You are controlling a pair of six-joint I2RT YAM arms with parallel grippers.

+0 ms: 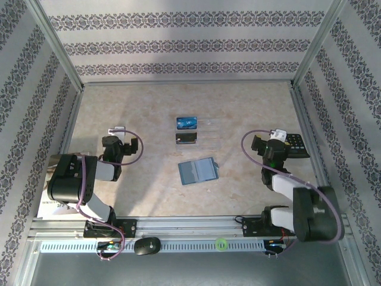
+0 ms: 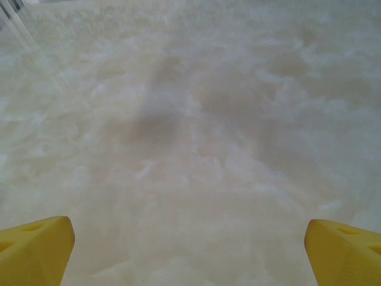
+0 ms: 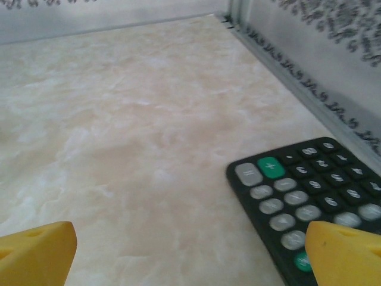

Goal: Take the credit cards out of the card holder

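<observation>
— Hands?
— My left hand [image 2: 190, 253] is spread open over bare table [image 2: 196, 131]. My right hand [image 3: 190, 250] is open too, with the calculator [image 3: 309, 196] at its right finger.
— Card holder?
— The card holder [image 1: 198, 171] lies unfolded mid-table, apart from both hands. A blue card [image 1: 187, 122] and a dark card [image 1: 186, 138] lie beyond it.

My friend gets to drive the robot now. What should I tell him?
Left gripper: open, empty, over the bare table on the left.
Right gripper: open, empty, beside the calculator.
Card holder: lying open mid-table.
Done: a blue card and a dark card lie on the table beyond it.
Left: check the pockets. I cannot tell if any card remains inside.
</observation>
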